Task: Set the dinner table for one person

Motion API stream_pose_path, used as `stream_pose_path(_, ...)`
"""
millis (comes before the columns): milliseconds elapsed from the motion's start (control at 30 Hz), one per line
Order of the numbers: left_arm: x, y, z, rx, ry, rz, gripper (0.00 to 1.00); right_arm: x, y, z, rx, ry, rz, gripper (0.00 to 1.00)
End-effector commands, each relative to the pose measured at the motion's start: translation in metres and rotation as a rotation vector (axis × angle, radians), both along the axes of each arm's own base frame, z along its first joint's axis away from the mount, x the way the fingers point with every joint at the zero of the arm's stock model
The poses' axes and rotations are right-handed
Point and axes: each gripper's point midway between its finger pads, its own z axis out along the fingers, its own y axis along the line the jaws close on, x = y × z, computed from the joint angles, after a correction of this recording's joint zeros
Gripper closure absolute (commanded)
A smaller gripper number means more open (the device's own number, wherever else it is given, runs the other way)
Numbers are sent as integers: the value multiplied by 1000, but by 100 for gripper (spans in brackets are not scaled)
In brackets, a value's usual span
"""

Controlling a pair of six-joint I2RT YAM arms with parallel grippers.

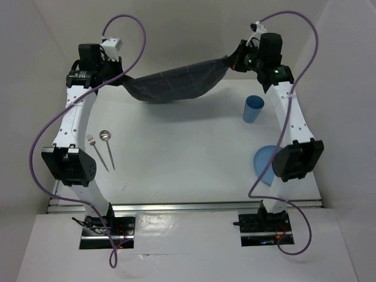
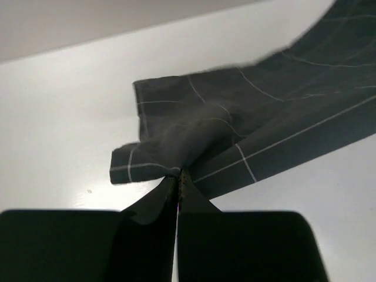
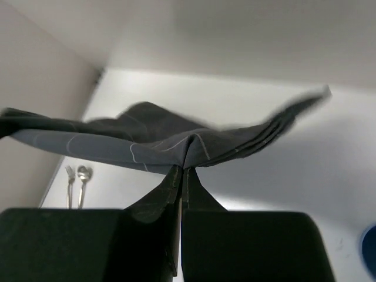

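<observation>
Table: the white table point(image 1: 176, 153) lies flat under both arms. It fills the floor of the enclosure, with a metal rail point(image 1: 194, 205) along its near edge and white walls point(image 1: 35, 70) on the other sides.
Cloth: the dark grey checked cloth point(image 1: 173, 82) hangs in the air over the far part of the table. It is strung between the two grippers, sags in the middle, and throws a soft shadow on the white surface below.
Left gripper: the left gripper point(image 2: 178, 176) has its jaws pressed together on the cloth's left corner. In its wrist view the fabric bunches right at the fingertips and a loose flap droops to one side.
Right gripper: the right gripper point(image 3: 182, 170) is likewise pinched tight on the cloth's right end, where several folded layers fan out from the fingertips.
Cup: the blue cup point(image 1: 253, 109) stands upright on the right side of the table, apart from the cloth.
Plate: the blue plate point(image 1: 262, 160) sits nearer the front on the right, partly hidden behind the right arm.
Fork and spoon: the fork point(image 1: 96, 151) and spoon point(image 1: 107, 144) lie side by side on the left of the table, close to the left arm, heads toward the far wall. I cannot tell whether they touch.
Cables: purple cables point(image 1: 126, 23) loop off each arm.
</observation>
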Motion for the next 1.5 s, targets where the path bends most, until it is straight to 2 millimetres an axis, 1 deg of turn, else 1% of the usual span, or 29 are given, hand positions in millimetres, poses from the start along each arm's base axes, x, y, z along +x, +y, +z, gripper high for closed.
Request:
stream_pose_path(0,-13,18,47,-5,-143,36,100,-22,-17,53,-95,-197,-52,100)
stream_pose_path(33,-19,18,38,6,-118,30,100,-27,-19,39,-104,-159,-58,100)
stream_pose_path(67,-26,18,12,4,-51,30,100,-35,-17,-7,-113,-52,-66,100)
stream_pose_path(100,-36,18,-3,13,-2,22,100,-45,-18,-28,-110,1,-68,100)
stream_pose_path(133,-46,14,-11,32,19,-1,100,-59,-19,-26,-88,-7,-77,100)
stream_pose_path(167,-59,14,-46,41,110,-12,100,-77,-13,-76,-101,97,-66,100)
stream_pose_path(233,-84,4,-77,79,192,-61,100,-105,-11,-100,-84,165,-76,100)
stream_pose_path(267,-102,6,-114,92,287,-65,100,-126,-7,-140,-90,255,-54,100)
stream_pose_path(367,-141,6,-154,122,403,-97,100,-169,6,-172,-74,369,-23,100)
stream_pose_path(400,-164,8,-179,134,482,-105,100,-187,6,-193,-85,432,-27,100)
stream_pose_path(467,-191,11,-195,142,559,-101,100,-217,12,-197,-67,501,-48,100)
stream_pose_path(500,-216,13,-205,154,626,-110,100,-231,10,-209,-72,548,-70,100)
stream_pose_path(533,-229,16,-209,165,663,-104,100,-241,9,-206,-62,560,-89,100)
stream_pose_path(567,-231,16,-212,172,669,-114,100,-260,10,-213,-46,641,-130,100)
stream_pose_path(600,-239,18,-202,179,705,-112,100,-272,6,-222,-52,686,-165,100)
stream_pose_path(700,-245,26,-192,234,693,-122,100,-309,8,-232,-6,803,-208,100)
stream_pose_path(767,-262,27,-197,300,748,-171,100,-329,8,-233,9,873,-242,100)
stream_pose_path(800,-267,28,-197,319,767,-186,100,-336,5,-238,7,903,-259,94)
stream_pose_path(833,-278,29,-205,323,816,-202,97,-343,5,-240,-8,926,-266,80)
stream_pose_path(900,-296,29,-211,336,887,-244,76,-353,0,-237,-21,934,-276,57)
stream_pose_path(1000,-321,27,-214,322,966,-294,60,-359,-7,-234,-41,936,-296,47)
stream_pose_path(1033,-327,27,-211,321,979,-296,60,-357,-7,-227,-39,922,-300,40)
stream_pose_path(1100,-343,35,-205,365,1028,-325,55,-353,-7,-219,-35,904,-304,38)
stream_pose_path(1133,-340,40,-198,393,1018,-327,48,-347,-5,-212,-32,870,-283,38)
stream_pose_path(1200,-331,59,-184,508,973,-291,44,-331,1,-211,-51,818,-238,38)
stream_pose_path(1267,-286,70,-168,587,819,-208,44,-319,8,-228,-101,856,-213,38)
stream_pose_path(1367,-235,55,-161,574,680,-205,43,-291,15,-248,-171,840,-186,45)
stream_pose_path(1400,-223,42,-176,557,706,-239,43,-283,16,-266,-217,874,-192,56)
stream_pose_path(1467,-197,19,-187,502,673,-260,43,-258,22,-287,-264,856,-176,65)
